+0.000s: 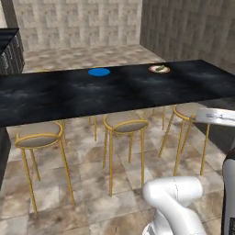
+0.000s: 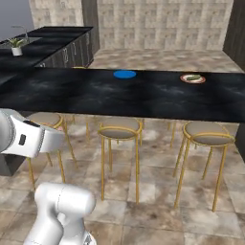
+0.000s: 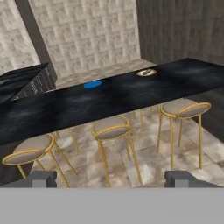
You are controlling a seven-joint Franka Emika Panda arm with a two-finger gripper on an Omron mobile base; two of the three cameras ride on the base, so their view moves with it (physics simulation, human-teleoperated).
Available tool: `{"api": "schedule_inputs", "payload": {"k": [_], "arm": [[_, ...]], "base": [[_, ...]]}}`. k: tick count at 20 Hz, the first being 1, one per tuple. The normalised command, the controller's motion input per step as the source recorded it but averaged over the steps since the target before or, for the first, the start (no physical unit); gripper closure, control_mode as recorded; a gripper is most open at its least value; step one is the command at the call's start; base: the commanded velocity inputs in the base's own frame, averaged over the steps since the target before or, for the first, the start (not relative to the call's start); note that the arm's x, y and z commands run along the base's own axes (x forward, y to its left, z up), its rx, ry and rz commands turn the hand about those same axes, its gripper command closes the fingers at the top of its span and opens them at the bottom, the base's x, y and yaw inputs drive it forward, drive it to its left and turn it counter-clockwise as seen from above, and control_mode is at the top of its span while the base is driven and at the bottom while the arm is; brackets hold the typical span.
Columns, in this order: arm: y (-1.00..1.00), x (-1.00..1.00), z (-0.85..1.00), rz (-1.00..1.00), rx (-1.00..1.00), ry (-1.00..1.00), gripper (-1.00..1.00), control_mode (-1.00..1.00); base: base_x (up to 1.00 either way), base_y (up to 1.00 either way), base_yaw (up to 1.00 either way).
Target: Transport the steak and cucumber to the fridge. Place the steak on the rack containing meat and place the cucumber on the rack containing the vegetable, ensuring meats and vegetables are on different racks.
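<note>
Black marbled counter (image 1: 114, 94) ahead of the gripper, round blue plate (image 1: 99, 72) on it, red-rimmed white plate (image 1: 159, 69) carrying a green cucumber (image 1: 160, 68), beige-seated stools (image 1: 125, 123) on gold legs below, mottled tan floor tiles (image 1: 92, 179), pale stone-patterned wall (image 1: 75, 20) beyond

We hold our gripper (image 3: 111, 179) up in open air, short of the black island counter (image 3: 131, 94) and above its stools, jaws spread wide with nothing between them. Our arm (image 1: 176, 202) is folded low, well back from that counter.
</note>
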Motion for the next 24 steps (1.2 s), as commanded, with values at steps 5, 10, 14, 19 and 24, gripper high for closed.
{"api": "schedule_inputs", "payload": {"k": [5,10,14,19,24], "arm": [[0.00,0.00,0.00,0.00,0.00,0.00,-1.00,1.00],[0.00,0.00,0.00,0.00,0.00,0.00,-1.00,1.00],[0.00,0.00,0.00,0.00,0.00,0.00,-1.00,1.00],[0.00,0.00,0.00,0.00,0.00,0.00,-1.00,1.00],[0.00,0.00,0.00,0.00,0.00,0.00,-1.00,1.00]], "base": [[0.00,-1.00,0.00],[0.00,-1.00,0.01],[0.00,-1.00,0.06],[0.00,-1.00,0.10],[0.00,-1.00,0.14]]}}
